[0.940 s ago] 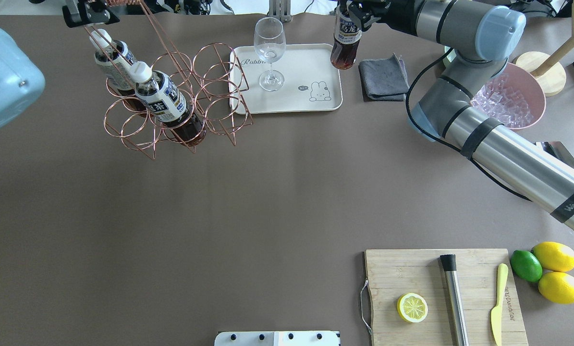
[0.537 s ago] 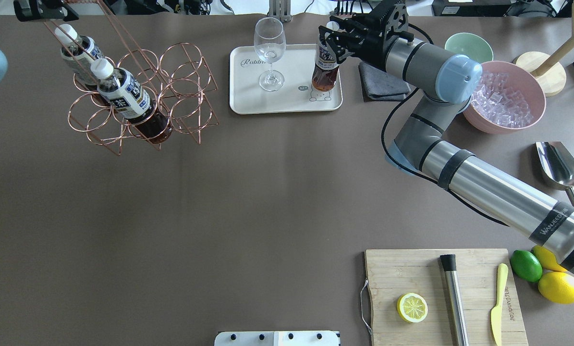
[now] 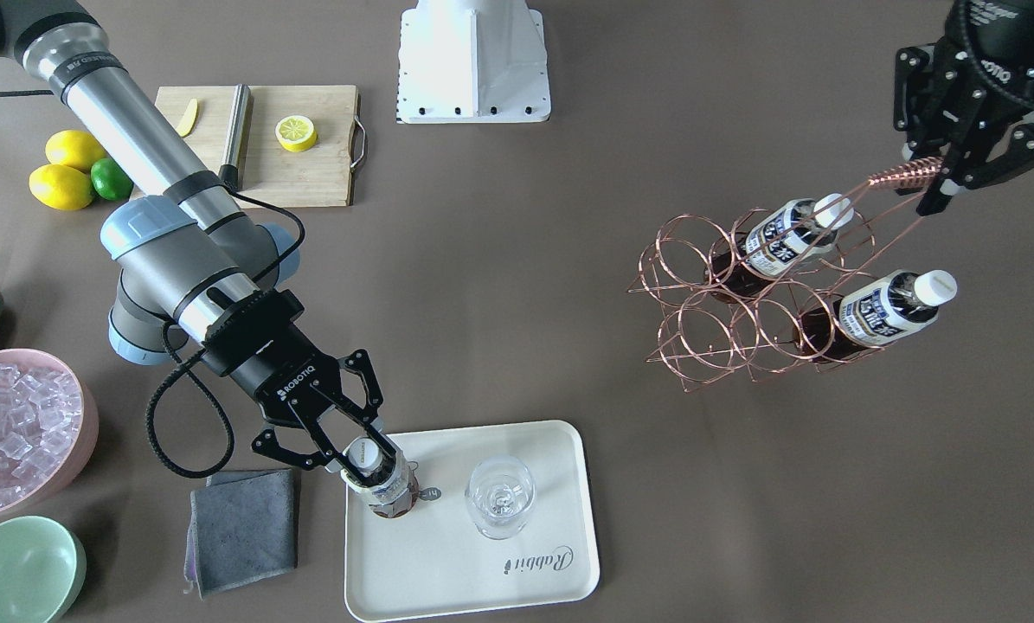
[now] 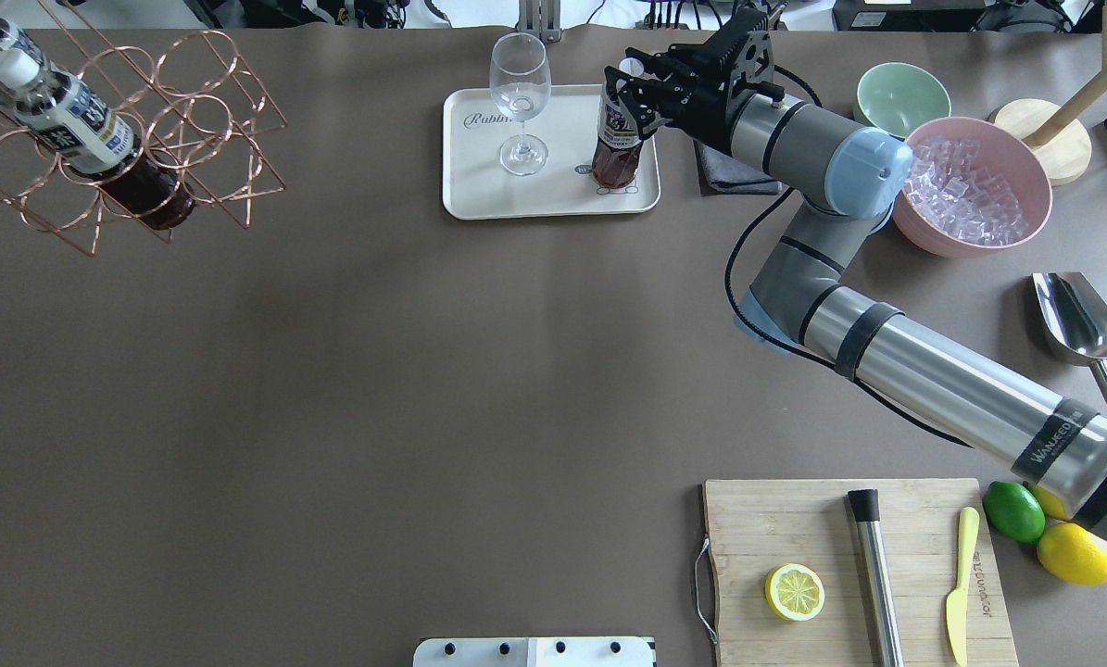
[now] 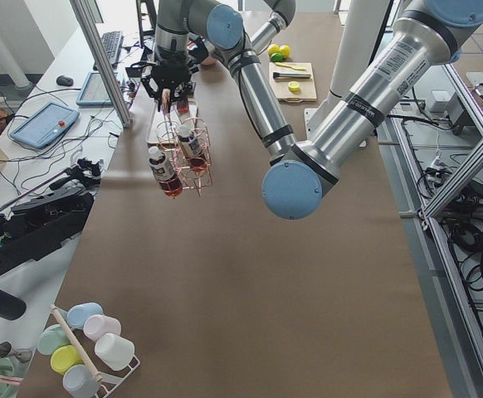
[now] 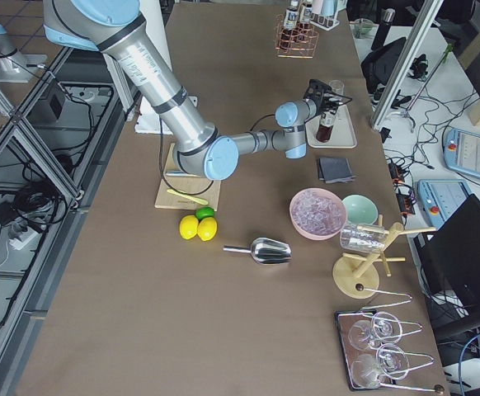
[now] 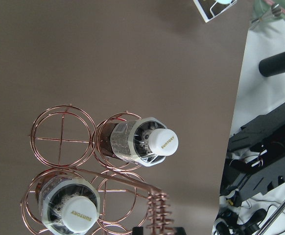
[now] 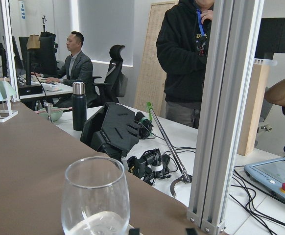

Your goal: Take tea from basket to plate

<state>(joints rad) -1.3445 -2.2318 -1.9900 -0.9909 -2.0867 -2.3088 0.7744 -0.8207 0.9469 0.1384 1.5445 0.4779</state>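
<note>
tea (image 3: 388,495): one on plate (image 3: 447,562), right jaws grasping; two in basket (image 3: 741,303), left jaws clenching handle (image 3: 904,176)

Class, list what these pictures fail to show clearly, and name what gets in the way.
- Overhead: left gripper, holding the copper wire basket, lies beyond the top-left edge.
- Overhead: cartoon drawing on the cream rectangular tray, mostly covered by the brown tea bottle.
- Front-facing: whether the fingers of the right gripper press that bottle; contact too small.
- Right wrist: the bottle, outside the frame.
</note>
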